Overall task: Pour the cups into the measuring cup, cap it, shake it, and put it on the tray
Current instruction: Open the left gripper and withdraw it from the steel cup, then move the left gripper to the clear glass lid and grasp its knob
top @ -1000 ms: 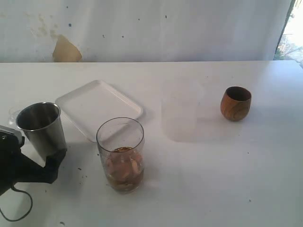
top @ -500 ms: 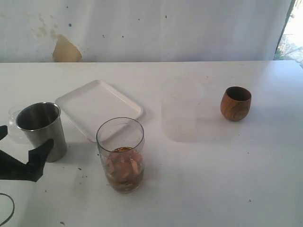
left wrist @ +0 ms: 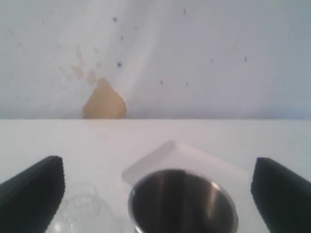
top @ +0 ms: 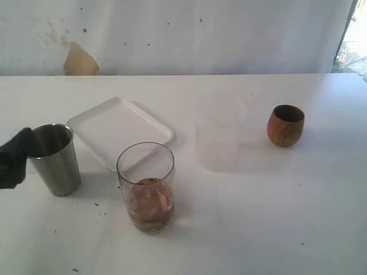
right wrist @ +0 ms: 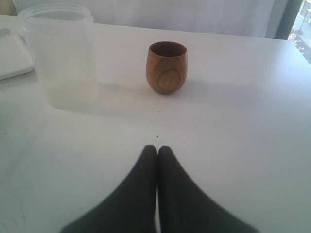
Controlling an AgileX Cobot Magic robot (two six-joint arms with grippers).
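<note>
The steel tumbler (top: 53, 157) stands upright at the left of the table. It sits low between the wide-apart fingers of my open left gripper (left wrist: 156, 162), untouched by either; one black finger (top: 16, 154) shows beside its rim. The clear measuring cup (top: 147, 186) stands uncapped at the front centre with brownish contents in its bottom. The white tray (top: 119, 130) lies behind it. The brown wooden cup (top: 285, 125) stands upright at the right, beyond my right gripper (right wrist: 157, 148), which is shut on nothing above bare table.
A frosted translucent cup (top: 218, 137) stands mid-table between the tray and the wooden cup. A small clear domed lid (left wrist: 80, 213) lies on the table beside the steel tumbler (left wrist: 182, 201). A white wall closes off the table's far edge.
My left gripper has risen and drawn left, from the steel tumbler's base to beside its rim. The tumbler and the other things have not moved.
</note>
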